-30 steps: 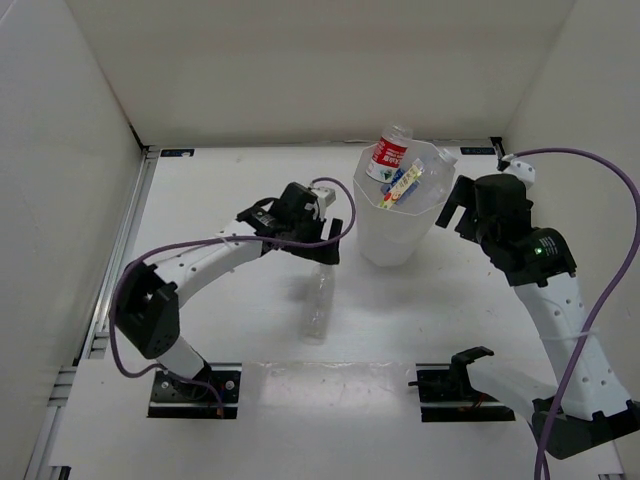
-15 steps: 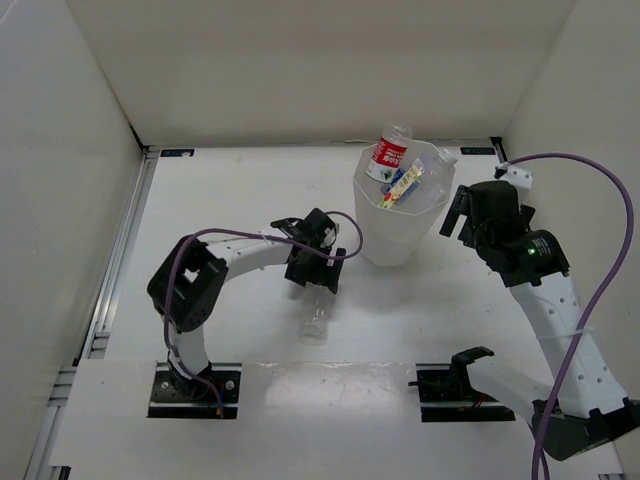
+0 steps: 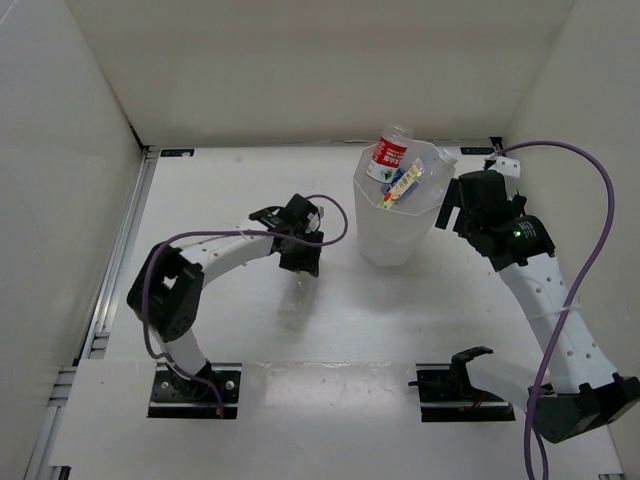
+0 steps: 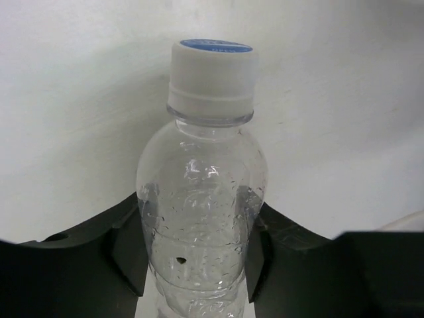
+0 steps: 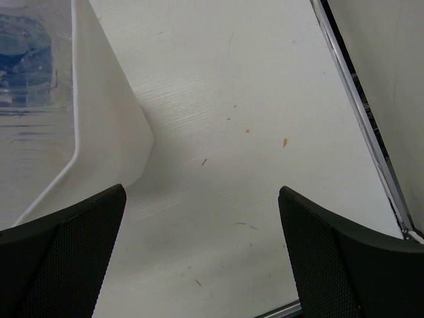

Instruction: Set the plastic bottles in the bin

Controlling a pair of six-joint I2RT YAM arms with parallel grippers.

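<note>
My left gripper [image 3: 299,256] is shut on a clear unlabelled plastic bottle [image 3: 294,303] left of the bin. In the left wrist view the bottle [image 4: 202,192] fills the gap between the black fingers [image 4: 126,255], and its white cap [image 4: 211,73] points away from me. The tall white bin [image 3: 398,228] stands at the back right. It holds a red-labelled bottle [image 3: 389,156] that sticks up over the rim, and a blue-labelled bottle [image 3: 404,186]. My right gripper [image 3: 462,208] hangs open just right of the bin; its wrist view shows the bin wall [image 5: 99,126] beside bare table.
White walls enclose the table on three sides. A metal rail [image 3: 120,250] runs along the left edge and another [image 5: 361,126] along the right. The arm bases [image 3: 195,385] sit at the near edge. A purple cable [image 3: 335,215] loops off the left wrist.
My left gripper has closed on the clear bottle and shifted it a little to the left. The right gripper has edged slightly toward the back, staying open.
</note>
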